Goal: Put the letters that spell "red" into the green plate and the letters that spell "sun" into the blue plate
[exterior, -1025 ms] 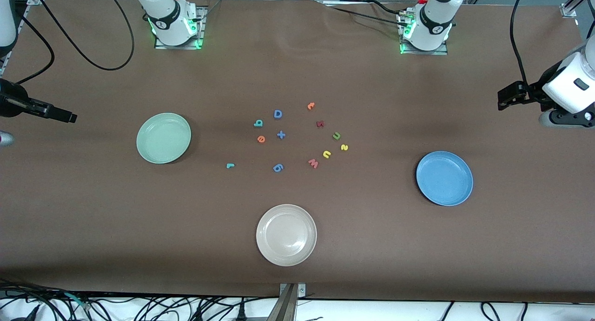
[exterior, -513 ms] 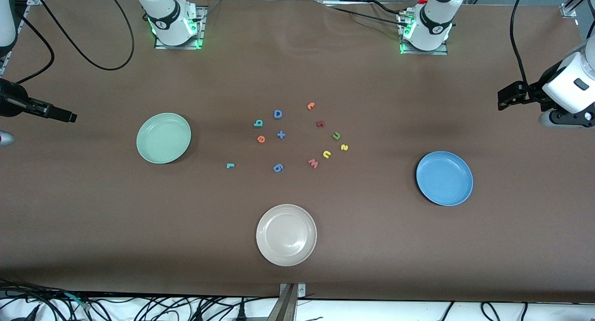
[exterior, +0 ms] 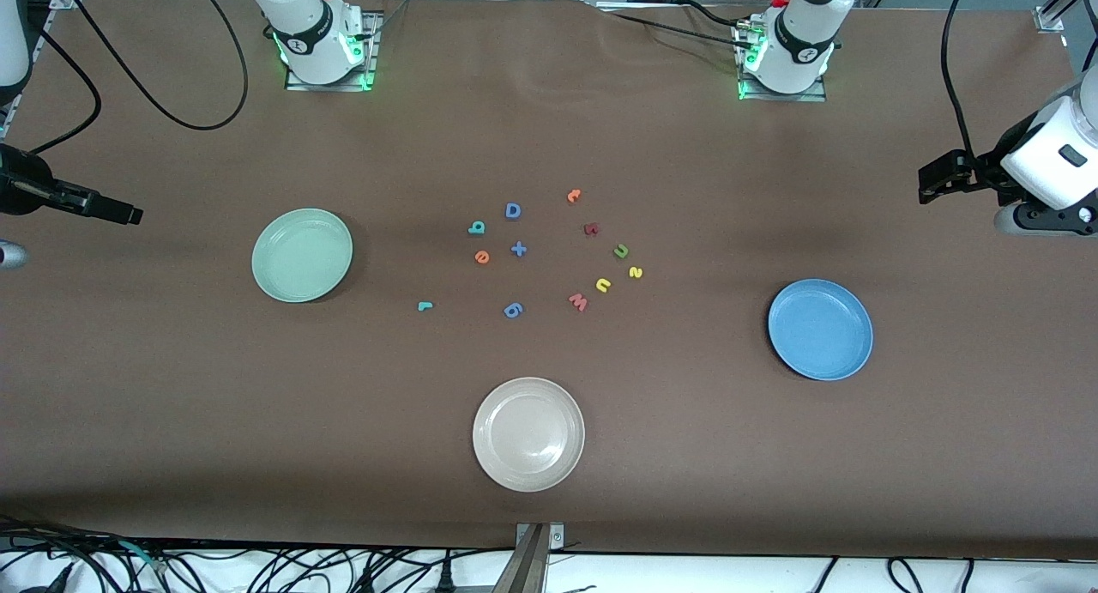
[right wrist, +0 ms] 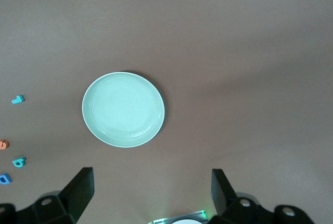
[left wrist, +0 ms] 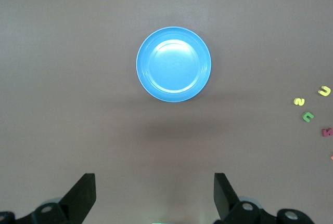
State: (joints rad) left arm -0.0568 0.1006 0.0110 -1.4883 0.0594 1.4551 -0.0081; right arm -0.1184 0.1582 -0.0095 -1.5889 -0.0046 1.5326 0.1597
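Observation:
The teal r, orange e and teal d lie mid-table, between the green plate and the yellow s, yellow u and green n. The blue plate sits toward the left arm's end. Both plates hold nothing. My left gripper hangs open and empty high over the table's left-arm end, looking down on the blue plate. My right gripper is open and empty above the right-arm end, over the green plate.
A beige-white plate sits nearest the front camera. Among the letters lie a blue D, blue plus, blue 6, pink W, dark red letter and another orange letter. Cables trail near the bases.

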